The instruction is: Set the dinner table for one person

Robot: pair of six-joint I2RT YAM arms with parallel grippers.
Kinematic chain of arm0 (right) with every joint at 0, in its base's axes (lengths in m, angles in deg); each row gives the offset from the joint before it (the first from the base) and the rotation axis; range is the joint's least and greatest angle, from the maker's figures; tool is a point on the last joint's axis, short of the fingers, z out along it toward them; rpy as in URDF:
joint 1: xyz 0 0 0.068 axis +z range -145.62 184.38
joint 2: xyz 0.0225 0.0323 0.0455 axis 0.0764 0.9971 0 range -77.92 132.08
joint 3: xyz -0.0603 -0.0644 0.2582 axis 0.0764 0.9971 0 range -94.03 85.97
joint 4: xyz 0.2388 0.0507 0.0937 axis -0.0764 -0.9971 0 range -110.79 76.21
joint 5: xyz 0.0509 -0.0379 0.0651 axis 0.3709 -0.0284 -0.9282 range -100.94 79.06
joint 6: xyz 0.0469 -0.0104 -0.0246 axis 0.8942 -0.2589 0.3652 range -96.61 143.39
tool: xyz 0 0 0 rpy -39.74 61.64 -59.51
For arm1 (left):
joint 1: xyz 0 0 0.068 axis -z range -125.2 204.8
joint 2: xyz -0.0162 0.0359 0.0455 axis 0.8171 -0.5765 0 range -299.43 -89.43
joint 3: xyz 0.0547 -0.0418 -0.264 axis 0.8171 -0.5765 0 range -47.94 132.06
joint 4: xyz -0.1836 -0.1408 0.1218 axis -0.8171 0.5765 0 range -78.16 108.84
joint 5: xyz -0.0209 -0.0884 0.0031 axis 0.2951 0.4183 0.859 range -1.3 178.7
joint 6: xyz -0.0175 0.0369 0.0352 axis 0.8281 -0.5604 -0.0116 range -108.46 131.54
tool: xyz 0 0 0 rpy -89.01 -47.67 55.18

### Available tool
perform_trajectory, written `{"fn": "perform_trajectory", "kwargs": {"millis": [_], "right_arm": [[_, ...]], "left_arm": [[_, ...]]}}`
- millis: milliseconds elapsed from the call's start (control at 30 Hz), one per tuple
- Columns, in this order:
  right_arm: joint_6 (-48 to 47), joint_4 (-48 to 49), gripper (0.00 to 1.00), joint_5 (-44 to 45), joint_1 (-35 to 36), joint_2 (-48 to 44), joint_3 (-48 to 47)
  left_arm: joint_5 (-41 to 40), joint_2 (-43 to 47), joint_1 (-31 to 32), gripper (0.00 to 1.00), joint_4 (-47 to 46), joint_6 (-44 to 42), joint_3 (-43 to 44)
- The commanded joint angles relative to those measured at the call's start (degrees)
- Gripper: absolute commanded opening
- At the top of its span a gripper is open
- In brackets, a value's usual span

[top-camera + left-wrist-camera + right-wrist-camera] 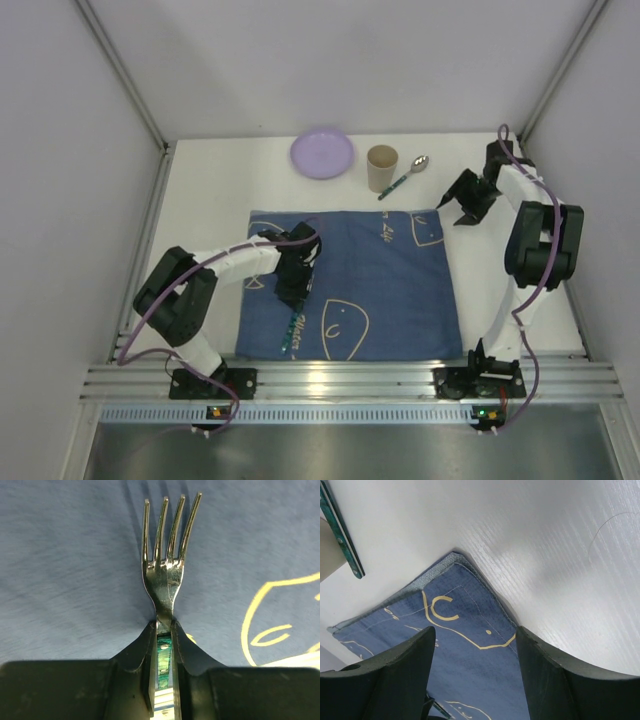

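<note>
Large flat plain white rectangular tabletop across the middle of the overhead frame, with a ribbed aluminium rail along its bottom edge. At the centre of that frame, a blue cloth mat with pale yellow line drawings, flat on the tabletop.

Upper middle, beyond the mat's top edge: a round lilac plate. To its right an upright beige cylindrical cup, and just right of the cup a metal spoon with a green handle, bowl toward the upper right.

Left claw over the left part of the mat, pinching the green handle of a four-tined metal fork. Tines toward the top of the left wrist frame, above the blue cloth; touching it or not, cannot tell.

Right claw spread wide, nothing between its fingers, over the mat's corner in the right wrist frame. In the overhead frame, just beyond the mat's upper right corner.
</note>
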Motion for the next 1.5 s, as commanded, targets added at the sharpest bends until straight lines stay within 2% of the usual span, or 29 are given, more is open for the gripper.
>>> {"fn": "perform_trajectory", "kwargs": {"millis": [0,233,567,733,867,900,967,1000,1067,1100,1233,1467], "right_arm": [[-0.6,1.35,0.66,-1.59,-0.84,-0.44,-1.71],[-1.39,1.44,0.66,-2.12,-0.84,-1.32,-0.14],[-1.13,1.79,0.66,-3.0,-0.75,-3.43,2.51],[-0.25,0.74,0.66,-3.09,0.12,-3.6,0.76],[0.02,-0.23,0.66,-2.65,2.05,-3.95,-2.5],[0.1,-0.14,0.67,-2.39,2.23,-4.22,-3.02],[0.19,0.03,0.67,-1.69,2.76,-4.31,-4.61],[0.37,-0.14,0.67,-1.33,2.85,-4.22,-5.74],[0.54,-0.23,0.68,-0.98,3.11,-3.69,-7.24],[0.72,-0.23,0.68,-0.81,3.12,-2.82,-8.2],[1.16,-0.49,0.68,1.3,3.82,1.05,-16.62],[4.15,-1.72,0.69,4.03,6.54,13.69,-31.49]], "left_arm": [[-7.91,0.25,-0.11,0.0,3.84,-0.32,3.57],[-15.31,4.91,-0.9,0.0,8.95,1.78,8.68],[-15.93,5.17,-5.74,0.0,1.49,6.27,0.86],[-16.72,5.7,-6.97,0.0,-2.38,6.71,-2.13],[-14.62,5.79,-8.72,0.25,-5.28,6.54,-2.84],[-14.44,5.7,-8.9,0.44,-6.07,6.27,-2.75],[-14.26,5.35,-9.17,0.55,-6.08,5.48,-1.61],[-14.17,5.18,-9.17,0.72,-5.82,5.04,-0.56],[-14.26,4.91,-9.34,0.94,-5.29,4.16,0.5],[-14.26,4.65,-9.43,0.98,-5.2,3.73,0.85],[-14.18,4.91,-10.04,0.98,-3.53,2.06,3.48],[-13.73,8.95,-10.13,0.98,-0.1,2.05,5.07]]}}
